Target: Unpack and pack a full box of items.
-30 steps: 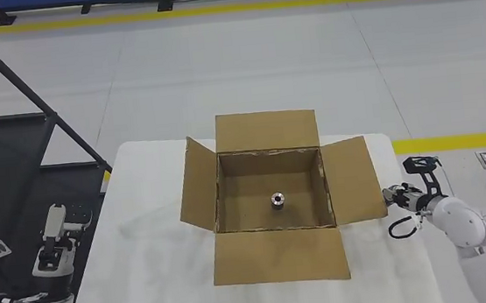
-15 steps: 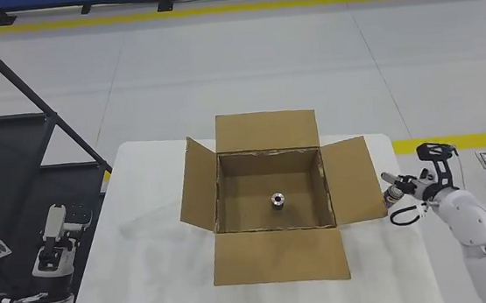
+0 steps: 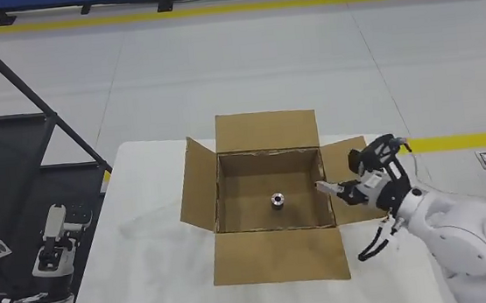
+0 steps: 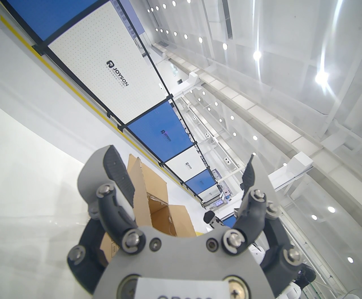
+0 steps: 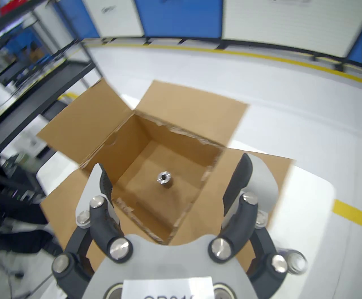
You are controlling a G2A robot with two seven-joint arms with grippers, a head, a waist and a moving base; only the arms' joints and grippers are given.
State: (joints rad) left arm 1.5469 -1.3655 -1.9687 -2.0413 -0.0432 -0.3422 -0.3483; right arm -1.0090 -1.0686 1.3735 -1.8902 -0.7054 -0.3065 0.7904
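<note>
Top view with both wrist views. The white table (image 3: 162,265) has rounded corners and stands on a pale grey floor (image 3: 243,63). A yellow line (image 3: 462,141) crosses the floor level with the table's far right corner. Blue and white wall panels (image 5: 181,17) close off the room beyond the far edge. A black rack (image 5: 53,74) stands off the table's left side, and round ceiling lights (image 4: 256,55) show overhead.

The cardboard box (image 3: 247,195) sits at the middle of the table, nearer the far edge, with all four flaps folded outward. Its near flap lies flat toward the near edge and its right flap reaches toward the right edge. You find one small metal part (image 3: 277,200) upright on the box floor, about central and clear of every wall.

Your right gripper (image 5: 173,166) hangs above the box's right wall and right flap, pointing about level toward the opening. Its fingers are spread wide and carry nothing.

Your left gripper (image 4: 181,155) is off the table, beside the left edge near the near left corner. It points upward, with its fingers likewise spread and nothing between them.
</note>
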